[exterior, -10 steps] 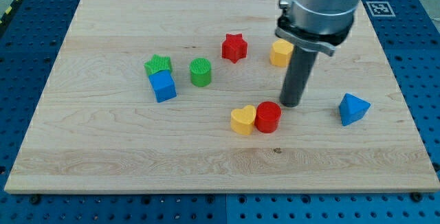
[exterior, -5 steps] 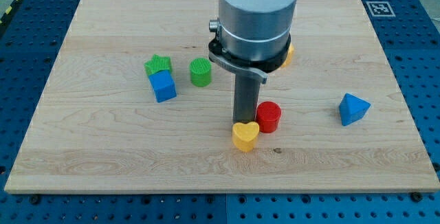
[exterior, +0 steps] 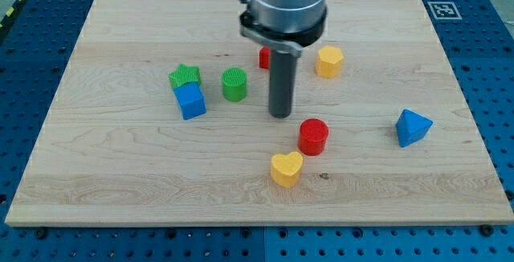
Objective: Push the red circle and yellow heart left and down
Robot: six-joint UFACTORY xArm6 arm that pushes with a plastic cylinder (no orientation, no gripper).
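Note:
The red circle (exterior: 313, 137) sits right of the board's centre. The yellow heart (exterior: 286, 169) lies just below and left of it, with a small gap between them. My tip (exterior: 280, 116) rests on the board above and to the left of the red circle, clear of both blocks. The rod rises from it toward the view's top.
A green cylinder (exterior: 234, 84), a green star (exterior: 185, 75) and a blue cube (exterior: 191, 101) sit to the left. A red star (exterior: 263, 57) is half hidden behind the rod. A yellow hexagon (exterior: 328, 61) lies upper right, a blue triangle (exterior: 412, 127) far right.
My tip swept left from beside the red circle, nudged the yellow heart downward away from the circle, then drew back upward. The heart now sits lower; the circle has barely moved.

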